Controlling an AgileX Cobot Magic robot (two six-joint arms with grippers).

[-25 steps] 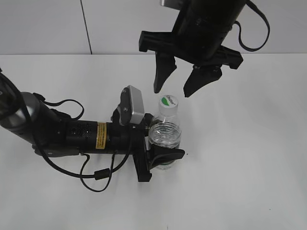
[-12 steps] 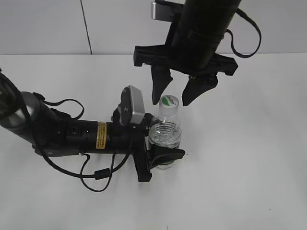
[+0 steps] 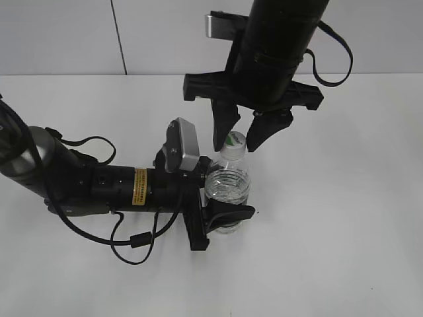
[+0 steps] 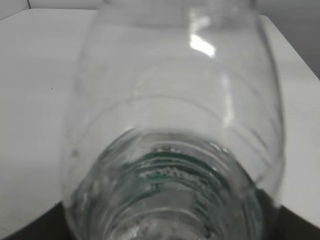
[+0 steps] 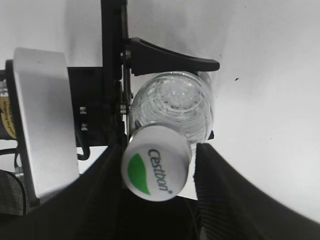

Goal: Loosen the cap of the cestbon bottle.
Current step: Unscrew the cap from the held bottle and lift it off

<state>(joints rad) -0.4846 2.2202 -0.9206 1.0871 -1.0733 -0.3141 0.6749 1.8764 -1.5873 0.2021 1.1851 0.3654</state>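
**Black pincers, one bottle between them: cap now in the gap**

On your left, the left pincer [image 3: 221, 214] lies low along the white worktop [image 3: 344, 251], clamped around the lower body of the bottle [image 3: 228, 188]. The bottle stands upright, long axis vertical, near the middle of the worktop; the left wrist view shows its clear ribbed wall large in the middle of the frame.

Moving right and up, the cap [image 3: 236, 139] sits directly beneath the right pincer [image 3: 241, 134], which points straight down along the bottle's axis. That arm is the nearer one to the cap. Its jaws stand apart, one finger on each side of the cap; in the right wrist view the cap [image 5: 156, 169] lies between them, close to the left-hand finger with a clear gap to the other.

Against a second ago, the right pincer has come down: its tips hung above the cap then, and now straddle it. The bottle and the left arm have not shifted.
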